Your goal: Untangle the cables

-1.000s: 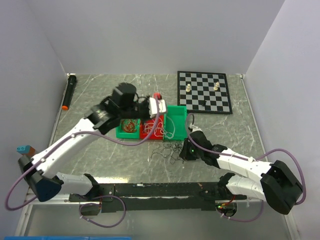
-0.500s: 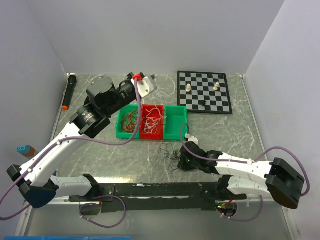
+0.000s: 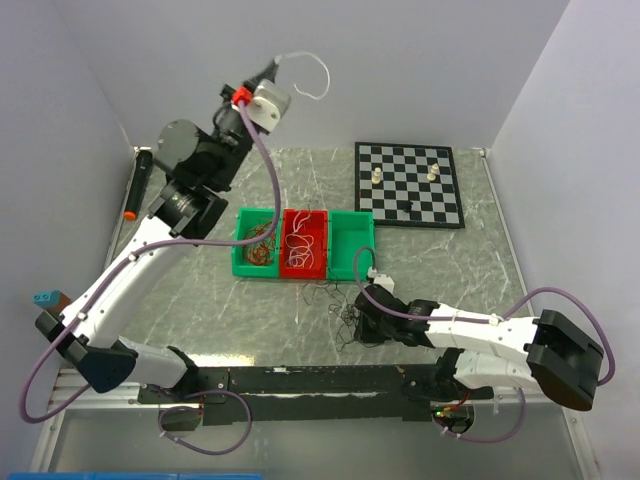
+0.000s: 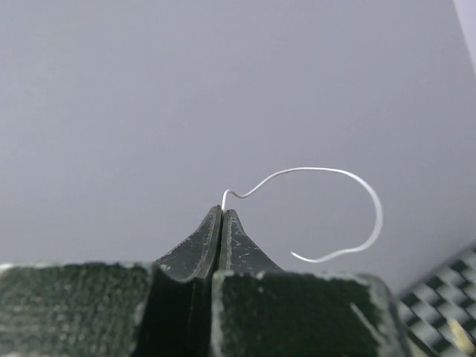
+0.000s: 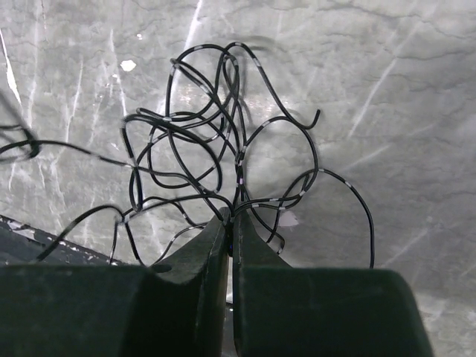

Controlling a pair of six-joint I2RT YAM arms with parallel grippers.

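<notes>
My left gripper (image 3: 272,66) is raised high above the table's far side, shut on one thin white wire (image 3: 311,72) that curls free in the air; the left wrist view shows the gripper (image 4: 222,211) pinching that wire (image 4: 349,178). My right gripper (image 3: 353,310) is low on the table, shut on the black wire tangle (image 3: 340,303); in the right wrist view the gripper (image 5: 230,217) grips strands of that tangle (image 5: 201,141). Red-brown wires (image 3: 260,245) lie in the left green bin and white wires (image 3: 303,243) in the red bin.
A row of three bins, green (image 3: 240,262), red (image 3: 288,266) and green (image 3: 351,245), stands mid-table. A chessboard (image 3: 408,183) with a few pieces lies at the back right. A black marker with an orange tip (image 3: 137,183) lies at the far left.
My left gripper has risen from the bins up and back, pulling the white wire free into the air. My right gripper has shifted slightly toward the near edge, staying low on the black tangle.
</notes>
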